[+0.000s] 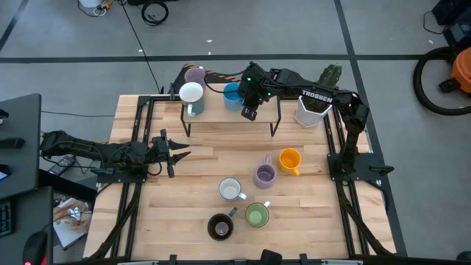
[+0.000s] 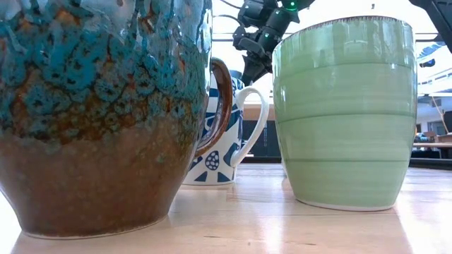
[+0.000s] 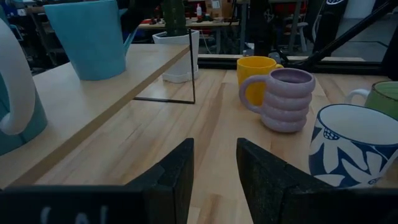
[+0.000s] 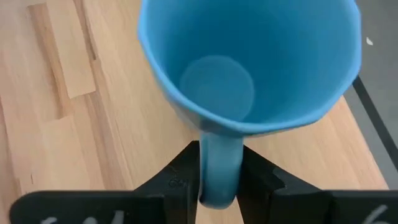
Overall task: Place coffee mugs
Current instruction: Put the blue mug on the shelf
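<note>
We noted right gripper (image 4: 219,186) narrowly clasping handle of blue ceramic mug (image 4: 249,62) on raised wooden shelf (image 1: 221,114), table's twelve o'clock, likely setting it down; left gripper (image 3: 214,177), nine o'clock, part-open, empty.

low view: brown mug (image 2: 99,120) cut off left and top | patterned white mug (image 2: 229,134) mostly hidden | right wrist: blue mug (image 4: 249,62) rim cropped

This looked like a robotics lab or workshop. The wooden table (image 1: 221,158) stood on a grey concrete floor (image 1: 294,29) crossed by dark lines, with loose cables (image 1: 154,11) at eleven o'clock and a vacuum cleaner (image 1: 449,73) at two o'clock. Cluttered workbenches (image 3: 217,25) filled the room behind.
</note>
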